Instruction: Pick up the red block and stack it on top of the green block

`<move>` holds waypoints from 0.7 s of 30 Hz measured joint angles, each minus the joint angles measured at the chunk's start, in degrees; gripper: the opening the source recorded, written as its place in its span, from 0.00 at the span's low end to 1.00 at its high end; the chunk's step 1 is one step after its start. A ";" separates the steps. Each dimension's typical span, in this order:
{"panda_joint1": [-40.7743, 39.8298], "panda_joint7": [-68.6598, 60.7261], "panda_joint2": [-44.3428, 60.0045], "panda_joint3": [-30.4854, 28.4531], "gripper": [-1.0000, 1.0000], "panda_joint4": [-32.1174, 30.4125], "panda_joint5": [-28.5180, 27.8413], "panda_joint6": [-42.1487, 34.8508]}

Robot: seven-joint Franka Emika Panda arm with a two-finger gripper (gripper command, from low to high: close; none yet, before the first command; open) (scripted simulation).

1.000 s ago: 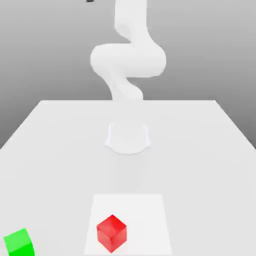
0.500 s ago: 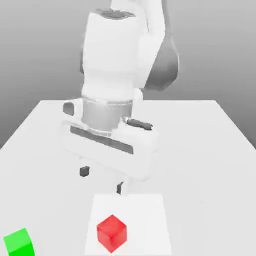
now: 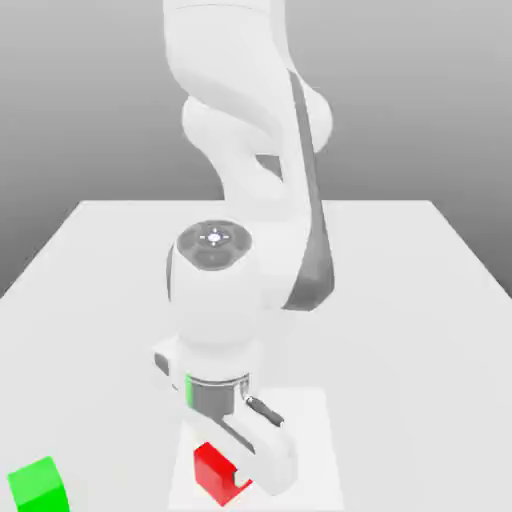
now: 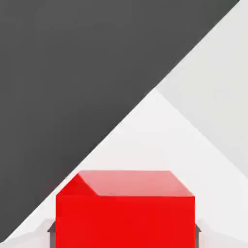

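One step in hand: grasp. Gripper [image 3: 236,478] pinches red block [image 3: 212,468], apparently resting on the white patch [image 3: 305,430]. Next: lift clear, carry to green block [image 3: 38,486] at exterior view's left.

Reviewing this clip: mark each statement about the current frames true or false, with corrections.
1. The claw is shut on the red block. True.
2. The red block is stacked on the green block. False: both sit apart on the table.
3. The green block lies toward the exterior view's left of the red block. True.
4. The red block rests on the lighter square patch. True.
5. The claw hangs high above the table. False: it is down at the red block.
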 joint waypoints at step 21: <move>-12.97 -0.80 1.56 -7.69 1.00 15.20 9.21 -13.47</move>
